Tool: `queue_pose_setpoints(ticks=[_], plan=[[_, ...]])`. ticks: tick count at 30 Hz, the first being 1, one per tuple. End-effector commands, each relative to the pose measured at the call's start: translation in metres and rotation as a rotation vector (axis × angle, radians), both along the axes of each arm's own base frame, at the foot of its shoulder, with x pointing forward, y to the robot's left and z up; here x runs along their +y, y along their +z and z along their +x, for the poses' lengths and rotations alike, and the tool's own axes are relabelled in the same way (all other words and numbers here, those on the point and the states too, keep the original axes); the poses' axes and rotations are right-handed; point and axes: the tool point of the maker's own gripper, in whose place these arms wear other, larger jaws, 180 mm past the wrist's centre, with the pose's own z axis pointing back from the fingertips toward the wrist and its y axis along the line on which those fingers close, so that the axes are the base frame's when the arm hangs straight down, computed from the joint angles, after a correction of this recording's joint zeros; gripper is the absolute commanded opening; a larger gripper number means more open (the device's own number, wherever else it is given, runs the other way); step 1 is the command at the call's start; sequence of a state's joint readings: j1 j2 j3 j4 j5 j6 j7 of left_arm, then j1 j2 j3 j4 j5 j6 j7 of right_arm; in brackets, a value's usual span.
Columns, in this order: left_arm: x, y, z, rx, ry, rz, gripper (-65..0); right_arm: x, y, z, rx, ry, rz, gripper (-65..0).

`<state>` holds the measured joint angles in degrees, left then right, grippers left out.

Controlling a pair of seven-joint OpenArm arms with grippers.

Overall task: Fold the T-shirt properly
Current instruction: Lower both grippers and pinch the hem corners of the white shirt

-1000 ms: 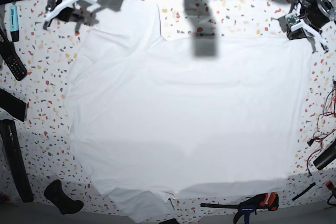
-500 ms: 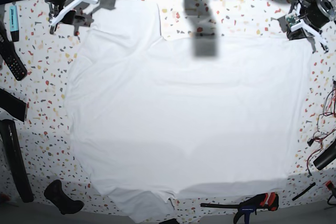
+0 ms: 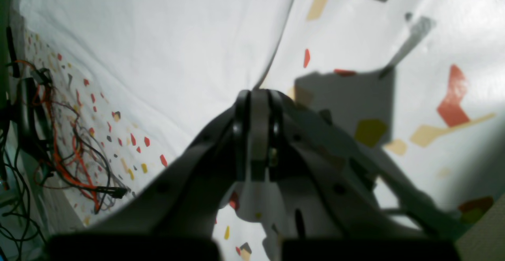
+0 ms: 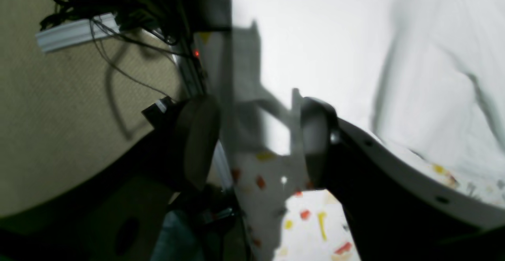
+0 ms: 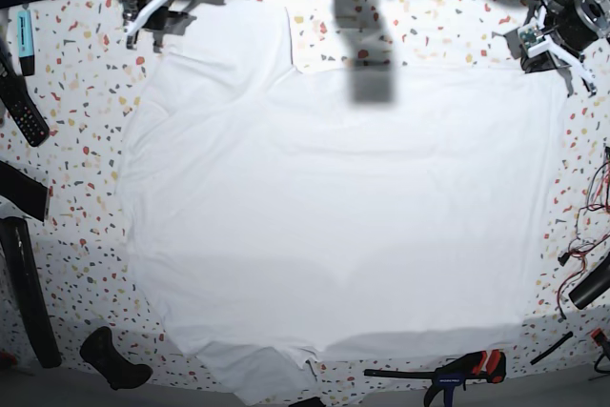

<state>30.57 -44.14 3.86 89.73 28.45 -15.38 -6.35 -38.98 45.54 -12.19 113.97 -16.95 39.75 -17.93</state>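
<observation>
The white T-shirt (image 5: 334, 207) lies spread flat over most of the speckled tabletop (image 5: 76, 140), with one sleeve at the far left (image 5: 238, 30) and one at the near edge (image 5: 257, 369). My left gripper (image 5: 572, 69) is shut at the shirt's far right corner. In the left wrist view its closed tips (image 3: 258, 95) touch the cloth's edge (image 3: 177, 36); I cannot tell if cloth is pinched. My right gripper (image 5: 145, 28) is open beside the far left sleeve. In the right wrist view its jaws (image 4: 256, 142) stand apart over the table's back edge, with cloth (image 4: 355, 36) to the right.
A black remote (image 5: 24, 107) and a blue marker (image 5: 26, 33) lie at the left. Black objects (image 5: 114, 359) sit at the front left, a clamp (image 5: 457, 369) at the front. Loose wires (image 5: 583, 235) lie at the right edge. A dark square shadow (image 5: 372, 83) falls on the shirt.
My right gripper has moved down, nearer the far left sleeve. The left gripper and the shirt have not moved.
</observation>
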Motion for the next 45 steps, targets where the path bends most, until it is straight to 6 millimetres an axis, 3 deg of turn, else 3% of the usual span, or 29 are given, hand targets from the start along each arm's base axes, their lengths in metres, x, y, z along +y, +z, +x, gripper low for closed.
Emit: queue_pose_setpoints(ticks=[1, 5, 10, 14, 18, 20, 25, 29, 34, 40, 45], plan=[[0.021, 0.026, 0.032, -0.136, 0.045, 0.073, -65.0, 0.005, 0.004, 0.004, -0.01, 0.021, 0.013, -29.5], [0.021, 0.026, 0.032, -0.136, 0.045, 0.073, -65.0, 0.007, 0.001, 0.008, -0.01, 0.036, -0.021, -30.0], [0.021, 0.026, 0.032, -0.136, 0.045, 0.073, -65.0, -0.002, -0.006, 0.006, 0.005, 0.022, -0.06, -38.7], [0.021, 0.026, 0.032, -0.136, 0.045, 0.072, -65.0, -0.01, -0.013, 0.003, 0.022, 0.004, -0.075, -38.6], [0.021, 0.026, 0.032, -0.136, 0.045, 0.073, -65.0, -0.002, -0.011, 0.003, 0.022, 0.008, -0.026, -39.2], [0.021, 0.026, 0.032, -0.136, 0.045, 0.073, -65.0, 0.0, -0.01, 0.005, 0.015, 0.011, -0.015, -43.6], [0.021, 0.026, 0.032, -0.136, 0.045, 0.073, -65.0, 0.0, -0.009, 0.009, 0.0, -0.007, -0.011, -65.0], [0.021, 0.026, 0.032, -0.136, 0.045, 0.073, -65.0, 0.008, -0.005, 0.007, 0.026, -0.043, 0.04, -65.0], [0.021, 0.027, 0.032, -0.138, 0.043, 0.073, -65.0, 0.012, 0.017, 0.028, -0.054, -0.174, 0.048, -65.0], [0.011, 0.039, 0.039, -0.168, 0.036, 0.072, -65.0, 0.037, 0.059, 0.049, -0.19, -0.194, 0.138, -65.0], [0.006, 0.052, 0.047, -0.197, 0.055, 0.091, -65.0, 0.032, 0.074, 0.075, -0.286, -0.266, 0.144, -65.0]])
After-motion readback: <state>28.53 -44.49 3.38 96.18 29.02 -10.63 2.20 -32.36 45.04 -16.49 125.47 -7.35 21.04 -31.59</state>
